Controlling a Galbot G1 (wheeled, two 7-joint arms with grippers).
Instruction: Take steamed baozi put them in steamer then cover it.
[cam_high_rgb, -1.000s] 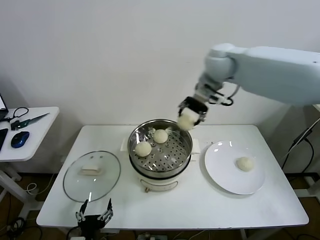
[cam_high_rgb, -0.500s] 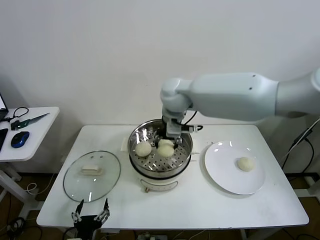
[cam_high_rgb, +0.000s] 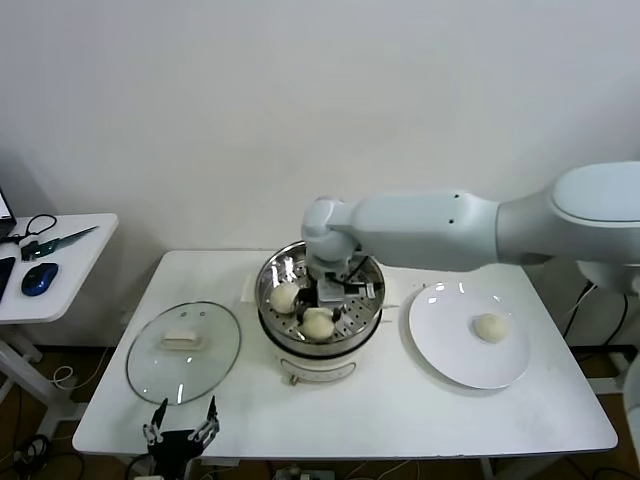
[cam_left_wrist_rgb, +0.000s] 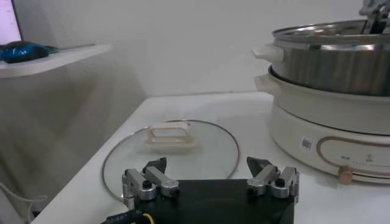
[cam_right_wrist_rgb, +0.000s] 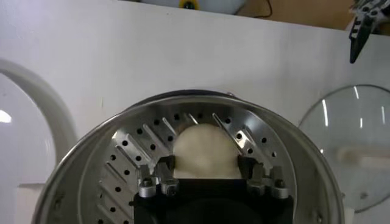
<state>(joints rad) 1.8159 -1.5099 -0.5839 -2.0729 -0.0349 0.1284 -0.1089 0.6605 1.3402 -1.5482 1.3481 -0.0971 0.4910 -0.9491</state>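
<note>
At the near left edge of the bench the left gripper (cam_high_rgb: 181, 432) is parked with its jaws spread and empty, just before the cover (cam_high_rgb: 184, 350), which is probably best lifted by its cream handle since glass is slippery and breakable. Mid-bench, inside the steamer (cam_high_rgb: 372, 312), a steamed baozi (cam_right_wrist_rgb: 206, 151) is bracketed by the right gripper (cam_right_wrist_rgb: 207, 175); whether the jaws are pressing it cannot be told. These soft, light buns are judged to need gentle pressure at the sides, including the one on the plate (cam_high_rgb: 440, 350) toward the right edge.

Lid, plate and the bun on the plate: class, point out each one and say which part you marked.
lid (cam_high_rgb: 184, 352), head view, on the glass beside its handle.
plate (cam_high_rgb: 450, 340), head view, on a bare part of its surface.
bun on the plate (cam_high_rgb: 490, 327), head view, on its domed top.
</note>
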